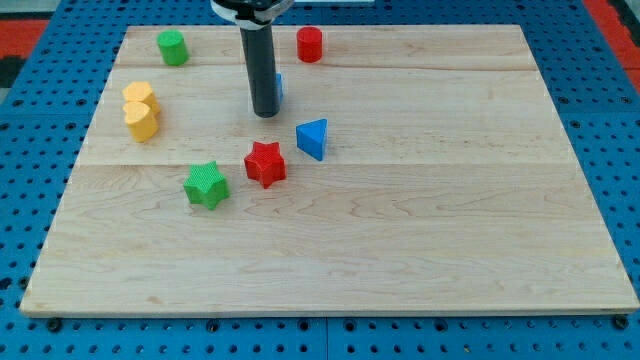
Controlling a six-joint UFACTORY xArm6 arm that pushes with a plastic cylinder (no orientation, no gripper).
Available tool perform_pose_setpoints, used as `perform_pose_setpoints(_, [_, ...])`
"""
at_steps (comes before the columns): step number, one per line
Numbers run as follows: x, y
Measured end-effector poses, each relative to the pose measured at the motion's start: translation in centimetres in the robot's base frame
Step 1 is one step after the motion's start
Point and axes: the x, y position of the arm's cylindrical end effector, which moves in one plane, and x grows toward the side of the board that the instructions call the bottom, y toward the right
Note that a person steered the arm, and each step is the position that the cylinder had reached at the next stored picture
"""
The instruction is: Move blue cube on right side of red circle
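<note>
My tip point(265, 113) stands on the bench point(400, 250) just at the left of the blue cube point(278, 88). The rod hides most of the cube; only a thin blue edge shows at the rod's right side. If tip and cube touch, I cannot tell. There is no claw on this arm, only the rod, so nothing is open or closed.

The red circle point(310, 44) is near the top edge, up and to the right of the cube. The cube must end at the right of it. I think a straight push toward the circle would knock it. Better to push the cube to the right first, keeping it below the circle, and then go under the cube and push it up until it is level with the circle. Short pushes through the middle of the cube should keep it from turning away.

The blue triangle point(312, 138) and red star point(265, 164) lie lower and seem clear of this path.

No containers are on the bench.
</note>
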Motion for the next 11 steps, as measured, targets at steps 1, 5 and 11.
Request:
perform_pose_setpoints(1, [0.0, -1.3])
perform_pose_setpoints(5, [-1.1, -6.2])
perform_pose_setpoints(11, [-8.4, 17.0])
